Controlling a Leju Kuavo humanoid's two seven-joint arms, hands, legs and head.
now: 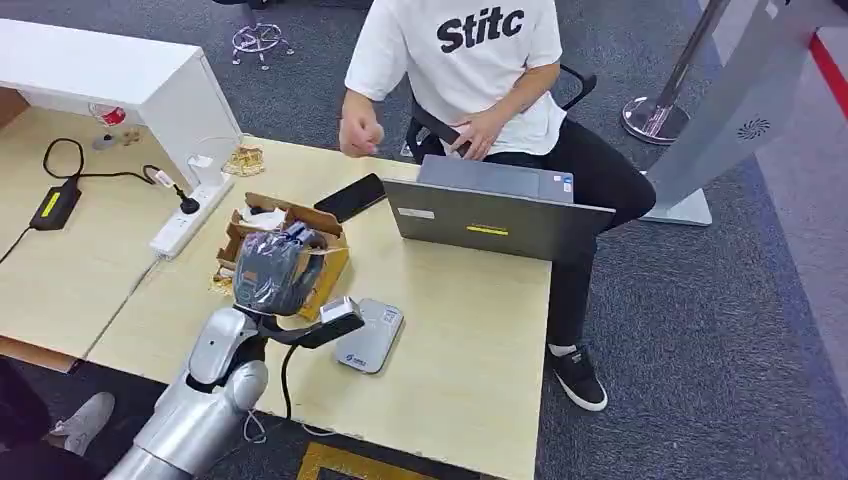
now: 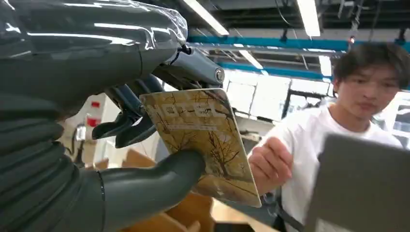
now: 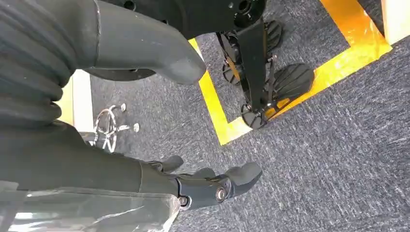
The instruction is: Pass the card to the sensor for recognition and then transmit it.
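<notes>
My left hand (image 1: pixel 270 268), wrapped in clear plastic, is raised over the cardboard box (image 1: pixel 333 262) on the wooden table (image 1: pixel 470 340). It pinches a yellow card (image 2: pixel 203 140) printed with bare trees between the thumb (image 2: pixel 159 181) and the darker fingers (image 2: pixel 123 125). The card faces a seated person (image 2: pixel 358 106). The flat silver sensor (image 1: pixel 371 336) lies on the table just right of the hand, apart from it. My right hand (image 3: pixel 96 164) hangs over the grey carpet, fingers apart and holding nothing.
A grey laptop (image 1: pixel 492 212) stands open at the table's far side with the person (image 1: pixel 470 70) behind it. A black phone (image 1: pixel 350 197) lies beside the box. A power strip (image 1: pixel 185 222), a black charger (image 1: pixel 52 207) and a white shelf (image 1: pixel 120 75) are on the left.
</notes>
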